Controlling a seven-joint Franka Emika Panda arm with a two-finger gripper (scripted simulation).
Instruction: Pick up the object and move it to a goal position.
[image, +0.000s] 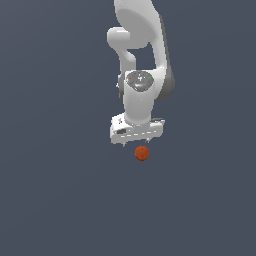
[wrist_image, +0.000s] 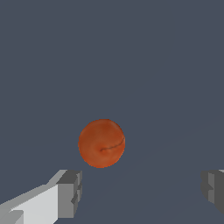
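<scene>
The small orange-red mottled ball (image: 142, 153) lies on the plain dark grey floor, just below the white gripper's body in the exterior view. In the wrist view the ball (wrist_image: 101, 143) shows whole, beyond and between the two grey fingertips (wrist_image: 70, 192). My gripper (wrist_image: 141, 190) is open and empty, its jaws spread much wider than the ball. It is apart from the ball and does not touch it. In the exterior view the gripper (image: 136, 142) points down and its fingers are mostly hidden by the hand.
The white arm (image: 142, 60) reaches down from the upper part of the exterior view. The floor (image: 60, 200) is an even dark grey surface with no other objects in sight.
</scene>
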